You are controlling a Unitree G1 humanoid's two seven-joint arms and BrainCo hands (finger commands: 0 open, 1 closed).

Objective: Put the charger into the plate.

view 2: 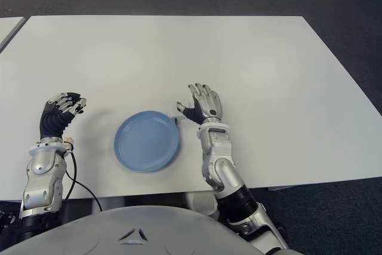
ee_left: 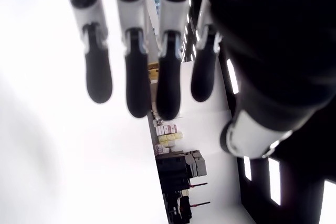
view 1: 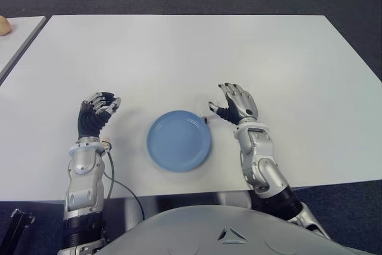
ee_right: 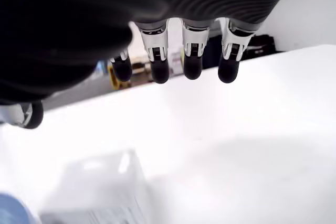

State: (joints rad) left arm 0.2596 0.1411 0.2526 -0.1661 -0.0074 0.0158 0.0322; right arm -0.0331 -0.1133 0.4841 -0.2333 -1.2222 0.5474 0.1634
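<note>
- Charger [view 1: 211,109], small and white, sitting on white table [view 1: 191,58] just beside right rim of blue plate [view 1: 179,140], outside it, under thumb of right hand [view 1: 237,104]; fingers spread, gripping nothing.
- Left hand [view 1: 98,107] left of plate, well apart, fingers loosely curled, empty.
- Right eye view: same layout.
- Left wrist view: four fingers [ee_left: 137,77] extended side by side, nothing held.
- Right wrist view: fingertips [ee_right: 192,64] open above table; white blurred charger [ee_right: 100,190] below palm, untouched.
</note>
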